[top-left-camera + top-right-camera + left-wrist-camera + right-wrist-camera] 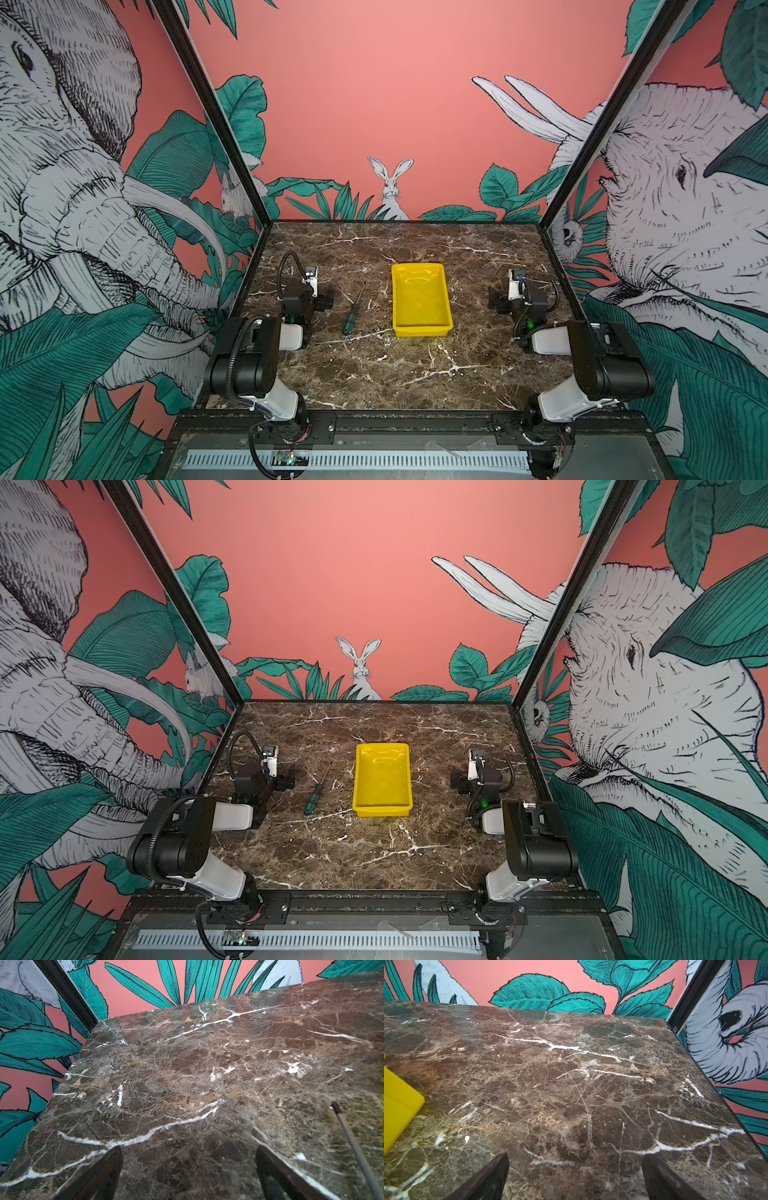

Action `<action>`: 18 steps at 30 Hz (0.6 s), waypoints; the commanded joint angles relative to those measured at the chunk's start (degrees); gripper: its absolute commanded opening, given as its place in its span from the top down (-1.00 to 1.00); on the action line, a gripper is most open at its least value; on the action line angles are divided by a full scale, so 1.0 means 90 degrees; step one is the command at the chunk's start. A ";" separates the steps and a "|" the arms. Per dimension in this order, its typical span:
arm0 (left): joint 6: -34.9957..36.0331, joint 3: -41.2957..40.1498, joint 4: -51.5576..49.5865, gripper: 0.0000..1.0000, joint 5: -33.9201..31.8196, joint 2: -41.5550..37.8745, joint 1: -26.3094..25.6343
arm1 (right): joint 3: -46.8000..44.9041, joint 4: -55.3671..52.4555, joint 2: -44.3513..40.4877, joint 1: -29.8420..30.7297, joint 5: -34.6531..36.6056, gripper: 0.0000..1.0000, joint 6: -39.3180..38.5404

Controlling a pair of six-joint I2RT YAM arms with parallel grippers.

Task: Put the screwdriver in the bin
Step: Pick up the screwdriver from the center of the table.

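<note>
Brown marble with white veins forms the tabletop [374,374] on which we find both task items. The screwdriver [352,309] lies flat on this surface, outside the bin [422,331] and not touching it. We locate it between the left gripper [188,1151] and the bin, nearer to the gripper. Its green handle points toward the near edge of the table. Its thin shaft points toward the back wall [415,104] and leans slightly toward the bin.

The bin is a yellow rectangular tray standing upright near the middle of the table in both top views. Its long side runs from front to back. We see nothing inside it.

We read the left gripper as released: in the left wrist view its two dark fingers [104,1174] stand wide apart over bare marble with nothing between them. In that view, part of the screwdriver shaft [353,1147] shows beyond one finger, clear of it.

We read the right gripper [575,1156] as released as well: its fingers [662,1178] are spread over bare marble and grasp nothing. One yellow corner of the bin [398,1101] appears at the edge of the right wrist view, well apart from the fingers.

Both arms sit low, one on each side of the bin.
</note>
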 commanded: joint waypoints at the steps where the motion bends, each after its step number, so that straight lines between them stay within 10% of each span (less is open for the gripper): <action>1: -0.0075 0.0091 0.0128 -0.99 -0.0126 -0.0152 0.0024 | 0.0097 0.0148 -0.0061 0.0025 -0.0027 -0.98 -0.0021; 10: -0.0274 0.0658 -0.1799 -0.99 -0.0214 -0.1027 0.0022 | 0.0078 -0.0022 -0.0365 0.0025 -0.0279 -0.99 -0.0110; 18: -0.0889 0.1269 -0.3407 -0.99 -0.0556 -0.1713 0.0007 | 0.0983 -0.3114 -0.1912 0.0025 -0.0331 -0.98 0.0528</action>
